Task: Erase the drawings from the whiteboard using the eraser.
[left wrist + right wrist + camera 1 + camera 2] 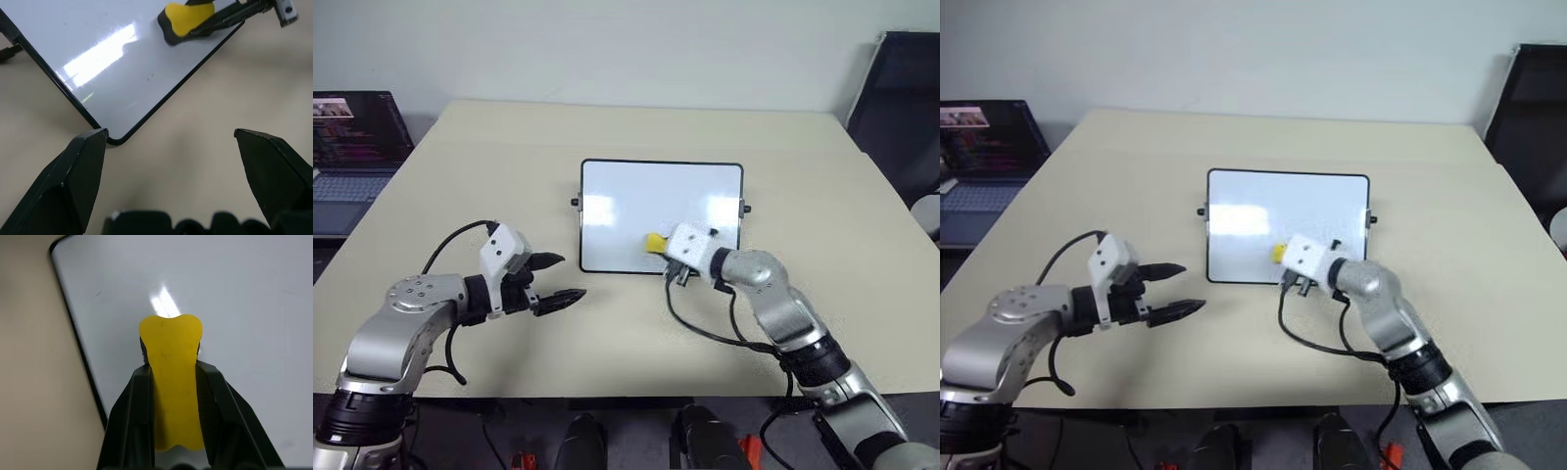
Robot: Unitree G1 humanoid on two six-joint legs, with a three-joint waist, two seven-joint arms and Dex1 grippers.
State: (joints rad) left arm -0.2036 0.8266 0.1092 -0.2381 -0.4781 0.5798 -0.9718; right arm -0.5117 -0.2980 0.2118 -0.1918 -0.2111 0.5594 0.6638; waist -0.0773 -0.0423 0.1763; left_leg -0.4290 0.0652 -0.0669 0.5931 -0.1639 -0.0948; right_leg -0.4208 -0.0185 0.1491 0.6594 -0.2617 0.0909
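Between the fingers of my right gripper (172, 382) sits the eraser (172, 377), a yellow block pinched along its long sides, its free end standing out past my fingertips over the near middle part of the whiteboard (636, 196). My judgement is that the wiping step is in hand, and doing it well means keeping the dark underside flat on the glossy surface, not riding on one edge. I cannot pick out any drawings on the white: I see bright glare patches and a few tiny specks, too small to call. So I would sweep in overlapping passes from the near edge toward the far edge, staying inside the black frame so the block does not catch on it. The board lies loose on the beige table (489, 186) and could slide under my push. My left gripper (560, 280), fingers spread and empty, hovers just off the board's near left corner, well placed to brace it.
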